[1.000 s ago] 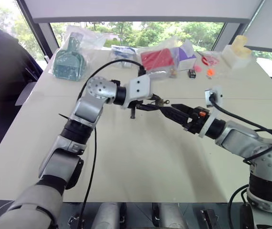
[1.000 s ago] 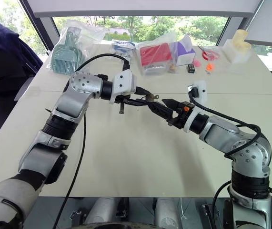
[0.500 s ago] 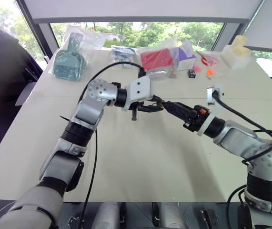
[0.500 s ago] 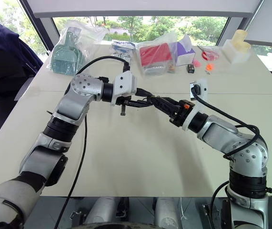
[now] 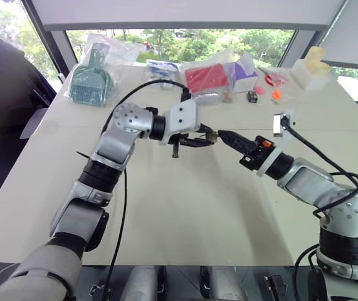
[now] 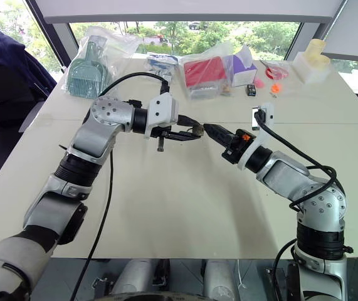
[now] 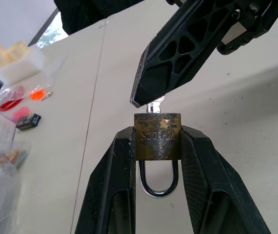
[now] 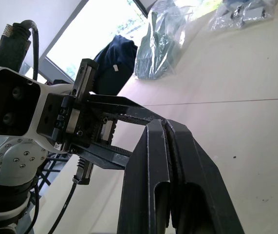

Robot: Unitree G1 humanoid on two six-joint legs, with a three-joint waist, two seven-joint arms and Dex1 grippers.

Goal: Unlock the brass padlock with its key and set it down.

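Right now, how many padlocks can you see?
1. The brass padlock is pinched between the left gripper fingers, held above the table, with the right gripper shut on the key sticking out of it. Others could hide inside the far bags.

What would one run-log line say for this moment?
left end effector: holds brass padlock | right end effector: shut on key | padlock above table

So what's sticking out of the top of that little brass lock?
A silver key sits in the brass padlock, which the left gripper clamps. The right gripper is shut on the key's head, covering most of it; the blade inside cannot be seen.
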